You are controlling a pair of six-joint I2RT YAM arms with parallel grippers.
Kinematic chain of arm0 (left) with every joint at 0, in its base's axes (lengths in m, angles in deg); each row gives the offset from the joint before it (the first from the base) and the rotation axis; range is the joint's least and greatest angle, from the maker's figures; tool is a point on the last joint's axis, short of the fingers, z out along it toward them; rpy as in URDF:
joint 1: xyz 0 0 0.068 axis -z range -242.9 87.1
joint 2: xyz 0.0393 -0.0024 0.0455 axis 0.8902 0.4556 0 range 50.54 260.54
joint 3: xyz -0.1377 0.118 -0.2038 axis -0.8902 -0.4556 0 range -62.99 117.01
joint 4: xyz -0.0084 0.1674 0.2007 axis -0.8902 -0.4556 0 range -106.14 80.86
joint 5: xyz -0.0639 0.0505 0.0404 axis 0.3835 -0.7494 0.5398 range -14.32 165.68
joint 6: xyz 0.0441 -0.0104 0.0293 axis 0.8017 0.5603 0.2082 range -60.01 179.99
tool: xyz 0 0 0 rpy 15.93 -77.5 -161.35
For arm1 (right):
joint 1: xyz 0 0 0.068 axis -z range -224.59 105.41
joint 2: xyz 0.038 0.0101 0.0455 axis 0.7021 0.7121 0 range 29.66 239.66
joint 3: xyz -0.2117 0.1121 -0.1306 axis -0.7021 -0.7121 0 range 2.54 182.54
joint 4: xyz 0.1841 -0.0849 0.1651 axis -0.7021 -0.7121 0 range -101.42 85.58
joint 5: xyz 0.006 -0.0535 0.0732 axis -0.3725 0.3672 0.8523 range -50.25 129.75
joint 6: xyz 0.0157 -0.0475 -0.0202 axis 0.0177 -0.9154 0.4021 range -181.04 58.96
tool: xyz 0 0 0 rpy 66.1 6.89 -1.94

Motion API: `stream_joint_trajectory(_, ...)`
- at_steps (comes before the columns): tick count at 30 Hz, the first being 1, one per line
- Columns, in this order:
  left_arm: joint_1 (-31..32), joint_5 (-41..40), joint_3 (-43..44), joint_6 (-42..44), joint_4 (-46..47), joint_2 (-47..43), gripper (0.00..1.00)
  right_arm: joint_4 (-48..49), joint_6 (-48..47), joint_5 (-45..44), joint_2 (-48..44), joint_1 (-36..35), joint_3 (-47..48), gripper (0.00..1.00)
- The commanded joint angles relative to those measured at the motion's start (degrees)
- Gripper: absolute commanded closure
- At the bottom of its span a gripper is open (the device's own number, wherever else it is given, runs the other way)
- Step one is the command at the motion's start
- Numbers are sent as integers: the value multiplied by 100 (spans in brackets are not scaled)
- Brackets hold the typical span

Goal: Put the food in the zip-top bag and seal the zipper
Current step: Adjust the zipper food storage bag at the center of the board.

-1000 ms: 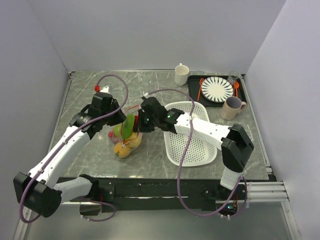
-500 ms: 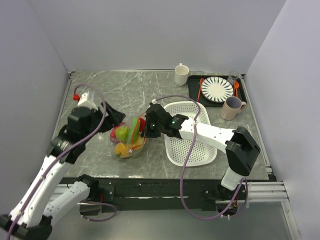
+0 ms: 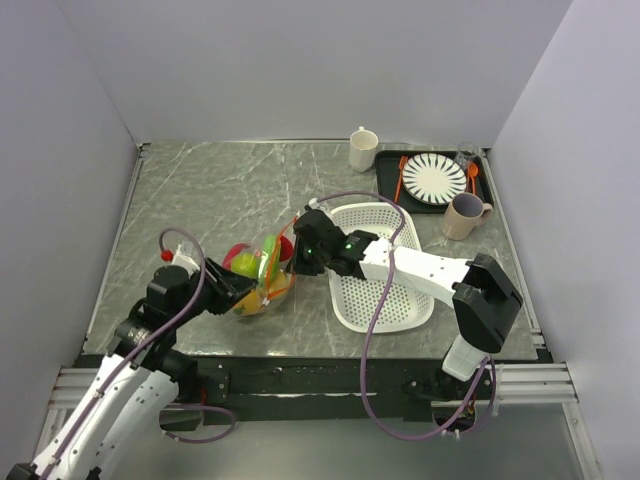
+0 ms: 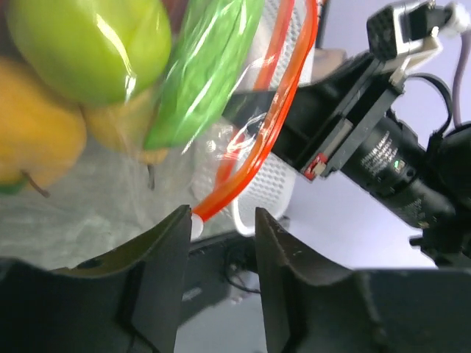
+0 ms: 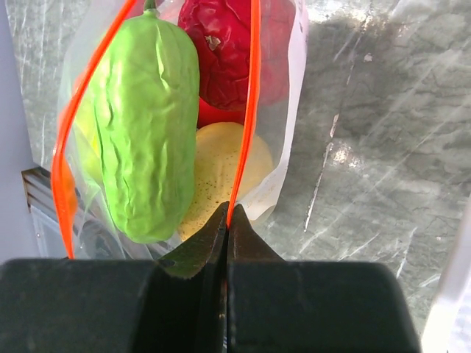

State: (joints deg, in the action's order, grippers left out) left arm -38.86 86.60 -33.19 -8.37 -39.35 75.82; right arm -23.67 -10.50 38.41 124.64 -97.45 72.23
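Top external view, entry one: bag (image 3: 262, 278), clear plastic, lying on the table (image 3: 220, 190) between the two arms, just left of the white basket (image 3: 400, 300). Contents: the food (image 3: 246, 263) appears to be all inside (the right wrist view shows a green cucumber (image 5: 147, 125) with red and yellow balls behind the film). Entry two: right gripper (image 3: 298, 255), fingers pressed together on the zipper (image 5: 252, 95) at the bag's right corner, pinning that end. Entry three: left gripper (image 4: 223, 220), fingers apart, with the small white slider (image 4: 196, 225) at the strip's end resting against one finger, not pinched. Change over the last second: the left arm has swung from the bag's far side down to its near-left side, letting go of the film and lining up on the slider. Judgement: loading looks finished. The two orange-red strips run apart, so the mouth gapes and sealing remains, likely by closing on the slider and drawing it toward the pinned corner.
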Motion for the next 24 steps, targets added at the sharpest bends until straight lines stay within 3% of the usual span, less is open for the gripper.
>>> stream_joint_trajectory(1, -13, 675, -798, -1519, 772, -881, 55, 53, 79, -208, -226, 48, -52, 100)
stream_joint_trajectory(6, -13, 648, -1126, -1927, 684, -1368, 55, -106, 43, -261, -137, 65, 62, 100)
stream_joint_trajectory(13, -13, 648, -870, -1759, 349, -393, 59, -114, 43, -235, -146, 118, 89, 100)
stream_joint_trajectory(19, -13, 850, -1293, -2208, 965, -304, 60, -80, 61, -331, -252, 206, 45, 100)
stream_joint_trajectory(24, -4, 737, -1257, -2147, 825, -164, 60, 26, 61, -218, -261, 250, -52, 100)
